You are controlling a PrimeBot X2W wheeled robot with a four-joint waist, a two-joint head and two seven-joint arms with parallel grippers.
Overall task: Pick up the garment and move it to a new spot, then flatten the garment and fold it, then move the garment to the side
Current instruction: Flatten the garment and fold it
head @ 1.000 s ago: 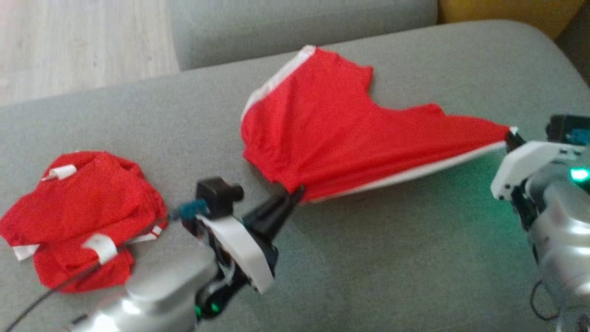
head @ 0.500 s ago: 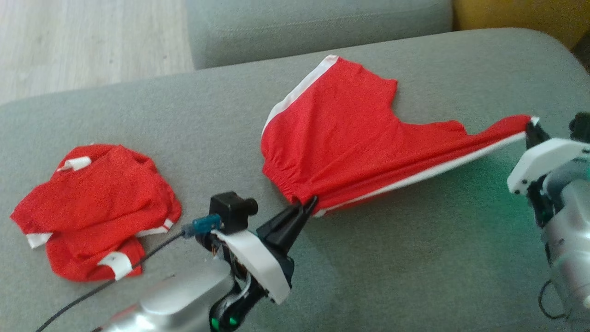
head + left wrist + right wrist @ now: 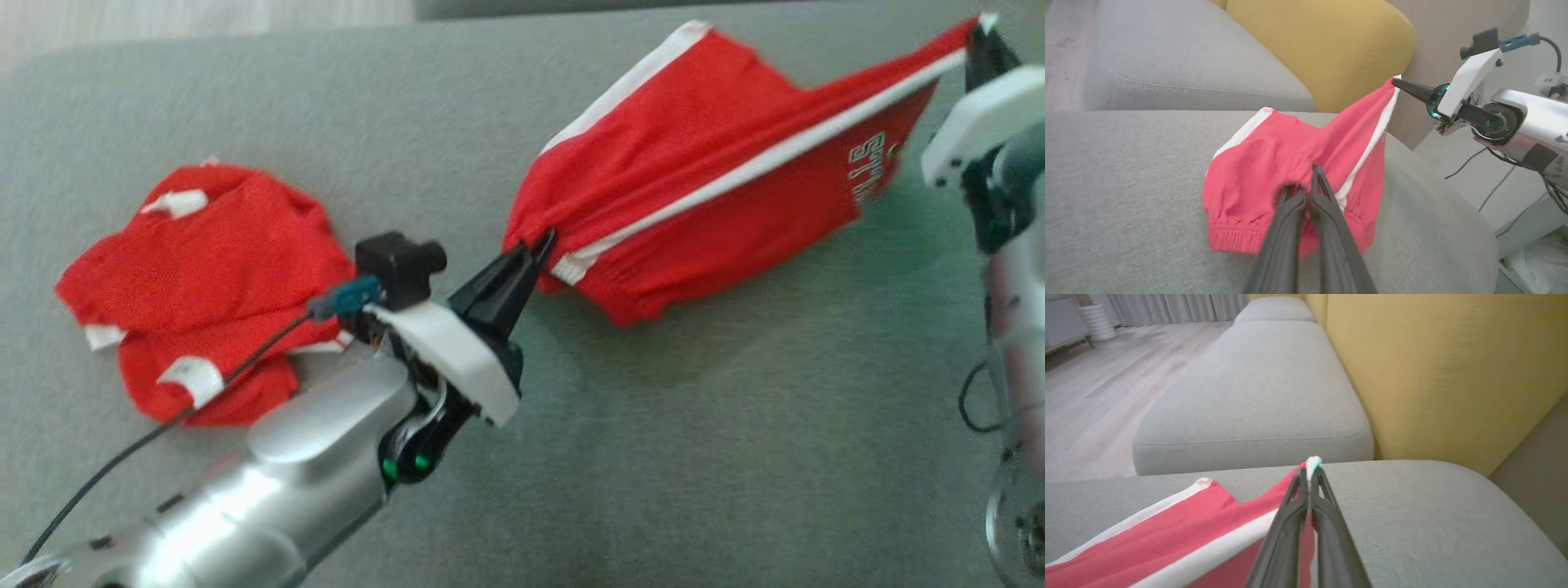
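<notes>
**Stretched out, end to end**

At far left lies a crumpled red pile (image 3: 204, 286). The left tool (image 3: 543, 241) is clamped on the waistband end of the red shorts (image 3: 718, 196). Their long axis climbs rightward to the right tool (image 3: 978, 41), pinched shut on a white-trimmed corner. The slack part rests on the sofa cushion (image 3: 653, 457).

1. Your head view is soft with motion blur, worst around the right gripper (image 3: 982, 39).
2. A diffuse shadow falls on the grey cushion (image 3: 653, 457) under the red shorts (image 3: 669, 147), just beyond the left gripper (image 3: 544, 239).
3. A faint green glow tints the cushion below the right gripper.
4. Both wrist views are evenly daylit; the fingers (image 3: 1331, 228) blur near the bottom edge.
</notes>
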